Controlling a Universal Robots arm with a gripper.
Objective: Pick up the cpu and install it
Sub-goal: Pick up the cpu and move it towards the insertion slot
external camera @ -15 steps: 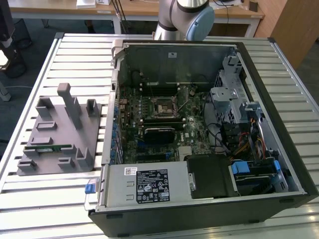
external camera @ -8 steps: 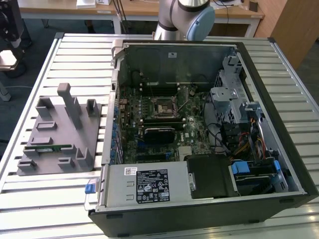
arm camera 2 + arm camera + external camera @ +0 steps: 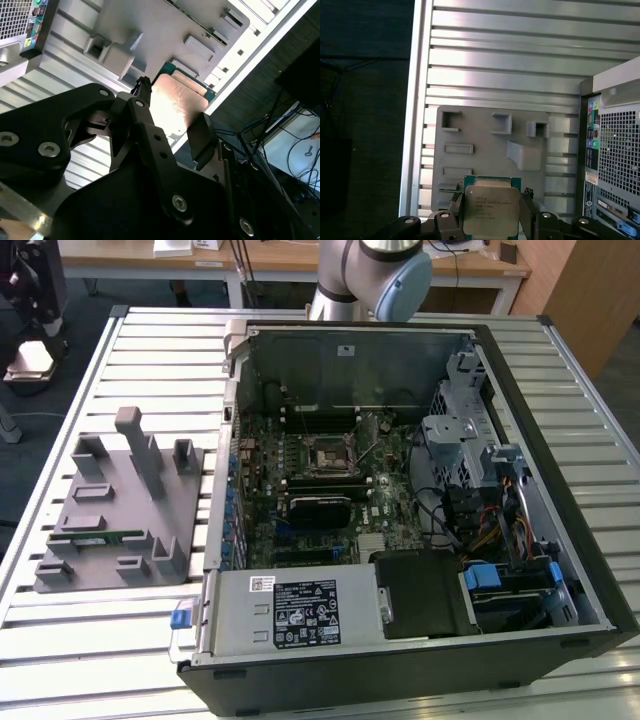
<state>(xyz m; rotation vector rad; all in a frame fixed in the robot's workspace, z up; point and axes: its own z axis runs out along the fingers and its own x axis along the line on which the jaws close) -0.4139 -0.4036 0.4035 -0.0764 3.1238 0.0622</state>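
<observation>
One open computer case (image 3: 400,490) of dark sheet metal is seen in the exterior view, laid on a tabletop (image 3: 130,640) of ribbed aluminium slats. A green motherboard (image 3: 300,530) is exposed inside, with a square metal-framed socket (image 3: 330,454) near its middle and open room above it. Toward the exterior view's left, a matte grey plastic fixture (image 3: 110,530) with blocky posts and pockets is set just beside the case, and a thin green memory stick (image 3: 100,538) lies in it. The arm (image 3: 370,270) is seen at the far edge, behind the case.

In the second wrist view, the cpu (image 3: 182,97) is gripped by the tool (image 3: 172,116). Its black fingers (image 3: 145,120) are closed onto two opposite edges of the flat square chip (a pale, shiny metal lid on a green board). The chip is held in the air, clear of the fixture (image 3: 150,30) and the slats beyond it.

In the first wrist view, the cpu (image 3: 490,212) is clamped in the tool (image 3: 491,202). The fixture (image 3: 485,135), the tabletop's long straight edge and the case's perforated rear panel are seen beyond it.
</observation>
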